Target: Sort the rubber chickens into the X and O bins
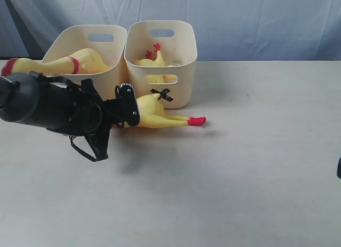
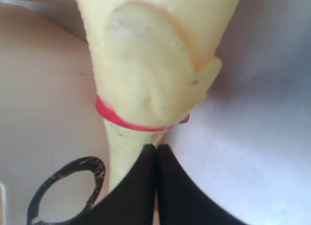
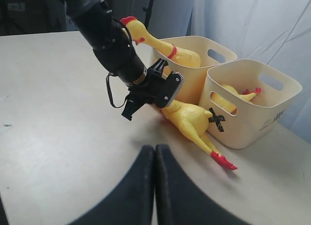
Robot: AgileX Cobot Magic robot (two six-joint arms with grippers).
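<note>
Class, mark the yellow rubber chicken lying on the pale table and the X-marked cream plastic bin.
Yellow rubber chicken (image 1: 153, 113) on pale table (image 1: 240, 177): exterior view, body.
X-marked cream plastic bin (image 1: 184, 89): exterior view, front wall.

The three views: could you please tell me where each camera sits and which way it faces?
Exterior view: off the arms, facing across the table to the X bin and second bin; the left arm shows.
Left wrist view: on the left wrist, looking past the shut left end effector at the lying rubber chicken, close up.
Right wrist view: on the right wrist, looking over the shut right end effector across the table.
Exterior and right wrist share that chicken, both bins, the left arm.
</note>
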